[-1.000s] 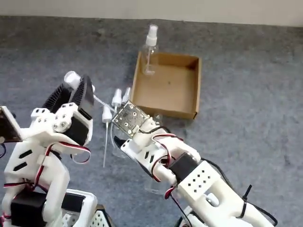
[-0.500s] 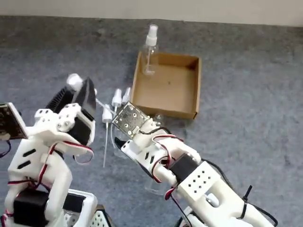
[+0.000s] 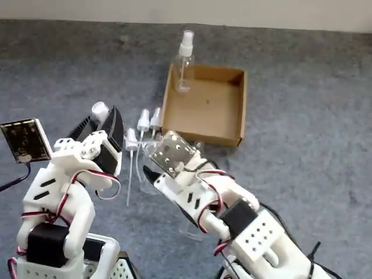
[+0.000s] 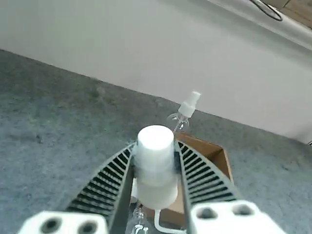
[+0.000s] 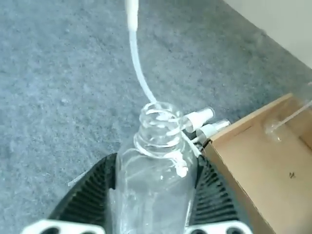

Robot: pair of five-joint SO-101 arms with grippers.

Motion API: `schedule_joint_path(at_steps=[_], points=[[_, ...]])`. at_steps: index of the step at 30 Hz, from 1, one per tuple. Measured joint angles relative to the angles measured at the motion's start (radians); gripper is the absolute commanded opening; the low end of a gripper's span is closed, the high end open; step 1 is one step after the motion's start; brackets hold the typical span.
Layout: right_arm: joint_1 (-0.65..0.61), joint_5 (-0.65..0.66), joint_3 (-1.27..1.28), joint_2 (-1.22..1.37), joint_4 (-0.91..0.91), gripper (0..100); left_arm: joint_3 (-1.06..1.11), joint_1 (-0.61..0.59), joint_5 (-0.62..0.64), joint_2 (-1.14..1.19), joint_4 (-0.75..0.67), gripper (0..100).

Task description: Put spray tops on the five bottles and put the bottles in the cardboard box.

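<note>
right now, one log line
left gripper: shut on spray top | right gripper: shut on bottle | tube: at bottle mouth | box: one capped bottle

This looks like a robotics lab or hobby workbench rather than a home or a shop. Two white plastic arms (image 3: 58, 197) stand at the near edge of the tabletop (image 3: 302, 87). Their red and black wires (image 3: 203, 212) loop in the open, and one arm carries a bare circuit board (image 3: 26, 141). Grey carpet-like cloth covers the tabletop, and a plain white wall (image 3: 244, 10) runs along its far edge. A cardboard box (image 3: 215, 110) sits near the middle.
</note>
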Motion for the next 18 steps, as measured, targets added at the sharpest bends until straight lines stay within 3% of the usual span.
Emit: schedule_joint_path(at_steps=[8, 18], points=[[-0.005, 0.0, 0.017, -0.06, 0.002, 0.4, -0.219, -0.043, 0.003, 0.0, 0.003, 0], [-0.003, 0.0, 0.017, -0.06, 0.002, 0.4, -0.388, -0.043, 0.003, -0.002, 0.166, 0]])
